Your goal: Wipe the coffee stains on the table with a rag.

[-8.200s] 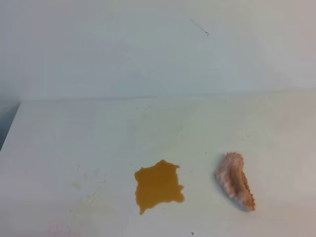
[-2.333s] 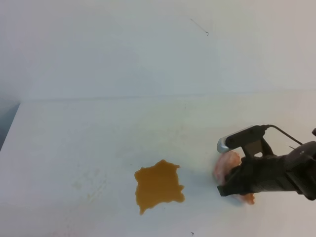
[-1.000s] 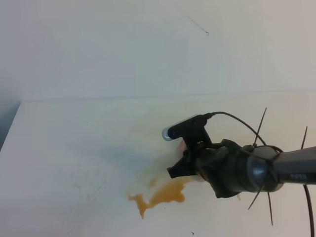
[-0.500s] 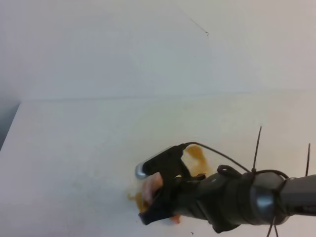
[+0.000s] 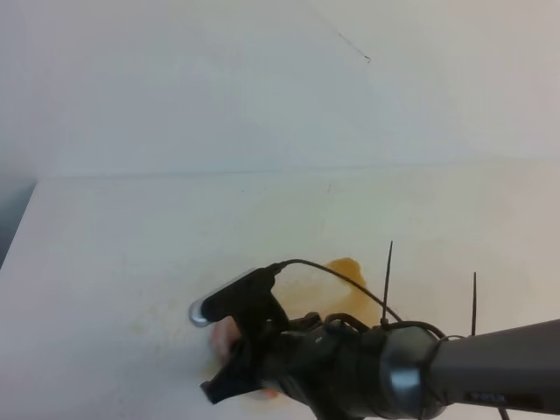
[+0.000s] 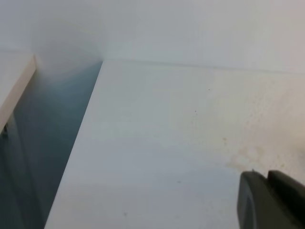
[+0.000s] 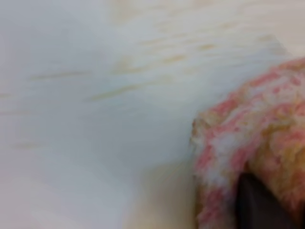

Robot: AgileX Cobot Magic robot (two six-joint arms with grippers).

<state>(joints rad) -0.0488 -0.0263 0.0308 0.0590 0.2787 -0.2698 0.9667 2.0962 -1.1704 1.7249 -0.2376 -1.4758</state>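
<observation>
- The right gripper [image 5: 229,363] is closed on the rag [image 5: 224,339] and presses it down on the surface [image 5: 131,245], near the front edge in the high view.
- In the right wrist view the pink-and-white cloth is bunched around one dark finger [image 7: 257,202].
- The coffee stains [image 5: 348,278] are now an orange patch behind the arm, with pale tan smears around it.
- The left gripper [image 6: 274,200] shows only as a dark part at the corner of its own view; I cannot tell if it is open.
- Risk: the wet rag can spread the liquid wider instead of absorbing it.
- Risk: the cloth may slip out of the grip if it drags too hard.
- Risk: the orange patch behind the arm may be missed.
</observation>
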